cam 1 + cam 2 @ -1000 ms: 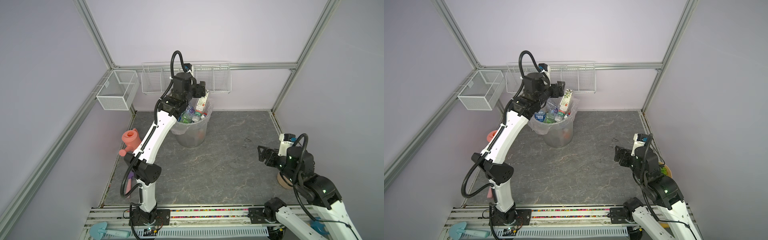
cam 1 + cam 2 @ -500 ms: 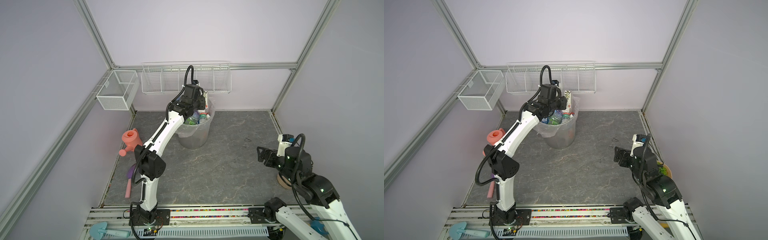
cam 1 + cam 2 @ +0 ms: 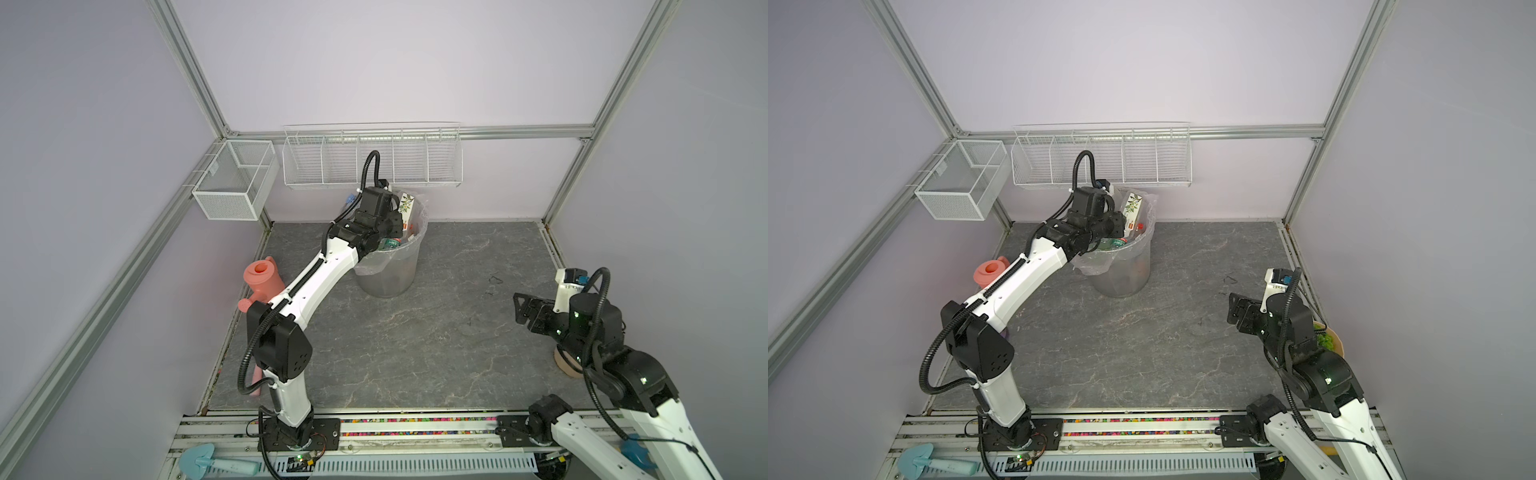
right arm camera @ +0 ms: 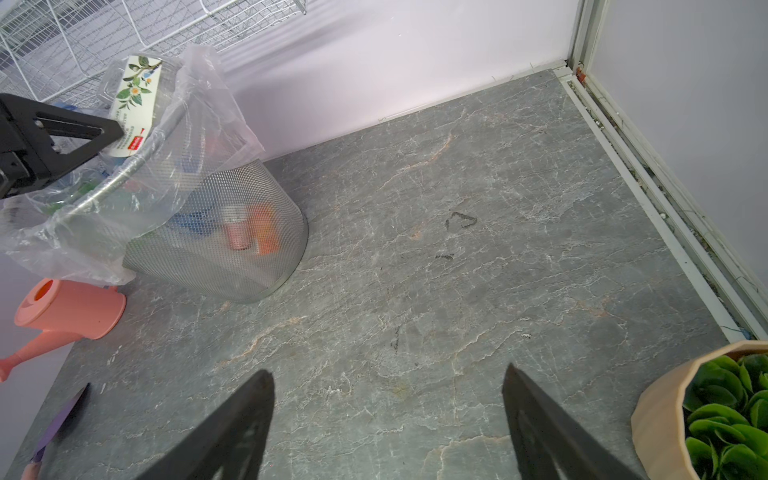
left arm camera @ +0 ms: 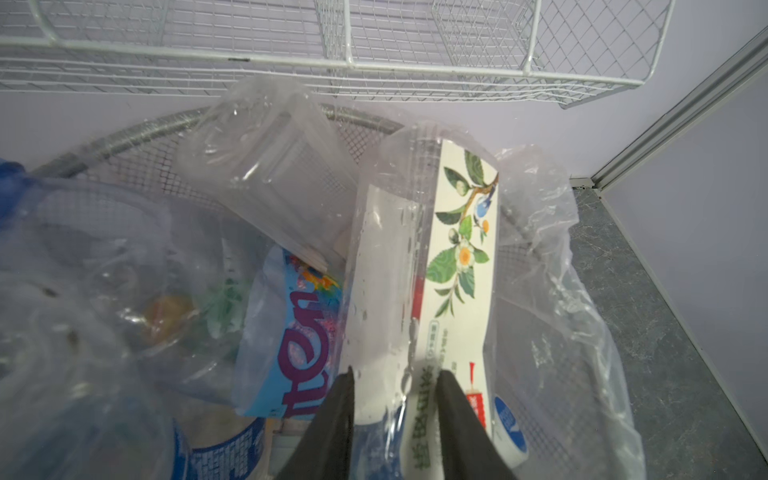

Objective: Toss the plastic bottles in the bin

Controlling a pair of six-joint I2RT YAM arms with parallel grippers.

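A second back the left claw (image 5: 395, 370) stood wide above the bin (image 3: 388, 274), just beside the tall bottle (image 5: 457, 257) that pokes up past the rim. Now the arm has dropped into the bin's mouth and the claw has drawn narrow, its two fingers (image 5: 338, 415) pinching the lower part of that bottle. The bottle is already inside the bin, leaning at about 1 o'clock of the opening in both top views. My guess is that the arm is taking hold again to settle it deeper, since the heap of bottles reaches close to the rim. The bin sits near 12 o'clock on the floor (image 3: 415, 332), and no bottle lies loose on the floor in any view, so the job looks all but finished.

The right claw (image 4: 386, 370) hangs wide and empty at 3 o'clock, near a potted plant (image 4: 706, 415). A pink watering can (image 3: 262, 280) stands at 9 o'clock.

The tall bottle's white label has green leaves, white flowers and a small blue bird, with green Chinese characters and a small red tag, too blurred for me to read. Beside it a blue label (image 5: 299, 332) shows big purple letters, "ten" being the clear part. No other brand can be made out
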